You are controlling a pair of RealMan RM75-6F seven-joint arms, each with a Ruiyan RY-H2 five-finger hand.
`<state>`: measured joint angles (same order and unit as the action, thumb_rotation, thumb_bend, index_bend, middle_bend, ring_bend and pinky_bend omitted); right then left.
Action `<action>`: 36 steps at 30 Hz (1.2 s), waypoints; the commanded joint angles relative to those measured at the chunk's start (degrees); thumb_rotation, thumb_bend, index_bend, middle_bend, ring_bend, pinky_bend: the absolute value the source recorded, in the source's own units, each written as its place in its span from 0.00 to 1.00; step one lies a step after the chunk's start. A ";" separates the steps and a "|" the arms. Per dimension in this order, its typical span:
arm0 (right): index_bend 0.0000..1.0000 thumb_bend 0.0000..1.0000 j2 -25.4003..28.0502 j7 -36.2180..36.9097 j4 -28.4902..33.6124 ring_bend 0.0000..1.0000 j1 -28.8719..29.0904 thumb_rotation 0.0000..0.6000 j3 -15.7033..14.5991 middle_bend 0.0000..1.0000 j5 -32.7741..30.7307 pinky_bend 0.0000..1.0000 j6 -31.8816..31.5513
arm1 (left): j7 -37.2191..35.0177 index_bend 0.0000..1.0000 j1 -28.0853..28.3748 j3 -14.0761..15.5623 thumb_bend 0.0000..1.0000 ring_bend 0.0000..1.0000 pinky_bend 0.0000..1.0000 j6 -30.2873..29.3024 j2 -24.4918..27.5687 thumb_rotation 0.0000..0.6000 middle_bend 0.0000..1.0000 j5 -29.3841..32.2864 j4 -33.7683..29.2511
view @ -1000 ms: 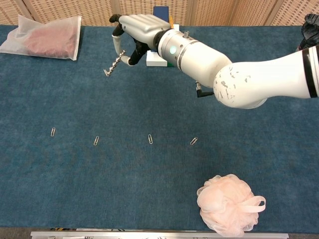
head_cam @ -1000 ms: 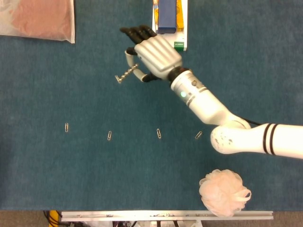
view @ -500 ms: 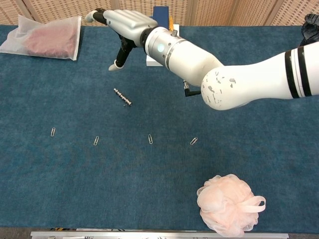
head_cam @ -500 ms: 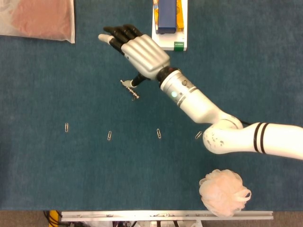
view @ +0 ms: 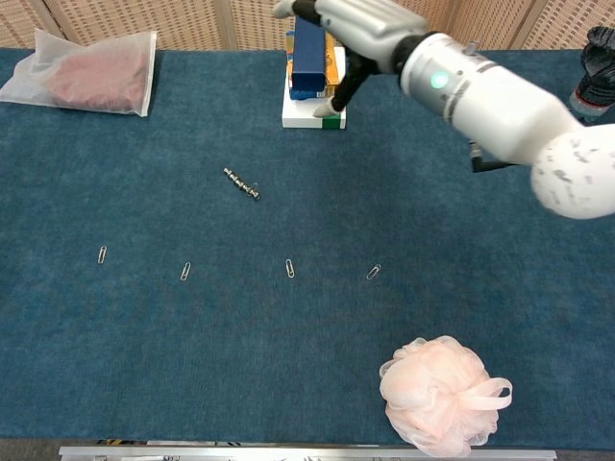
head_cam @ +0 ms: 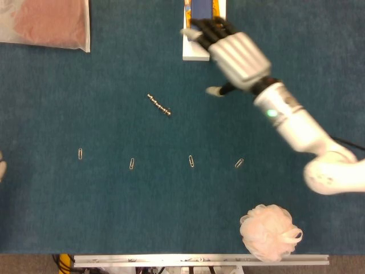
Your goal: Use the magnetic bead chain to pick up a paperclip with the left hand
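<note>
The magnetic bead chain lies loose on the blue table, slanted, with no hand touching it. Several paperclips lie in a row nearer the front edge, among them one at far left, one below the chain and one further right. My right hand hovers open, fingers spread, over the box stack, well right of the chain. A pale sliver of what may be my left hand shows at the left edge of the head view.
A stack of boxes stands at the back centre. A clear bag of reddish material lies back left. A pink bath pouf sits front right.
My right hand let go of the bead chain, which dropped onto the table, then swung right and back over the box stack. A pale sliver appeared at the left edge.
</note>
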<state>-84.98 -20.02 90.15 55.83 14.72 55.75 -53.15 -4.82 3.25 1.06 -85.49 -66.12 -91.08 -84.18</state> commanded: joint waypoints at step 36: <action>0.06 0.00 29.83 1.17 14.12 0.00 -27.63 1.00 -10.58 0.04 10.13 0.00 -18.08 | -8.13 0.30 32.60 -3.87 0.42 0.00 0.00 32.81 -5.45 1.00 0.00 -4.53 4.61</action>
<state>-55.24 -18.85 104.28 28.34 4.03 65.94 -71.15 -13.68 34.38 -2.47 -54.21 -70.52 -96.34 -80.89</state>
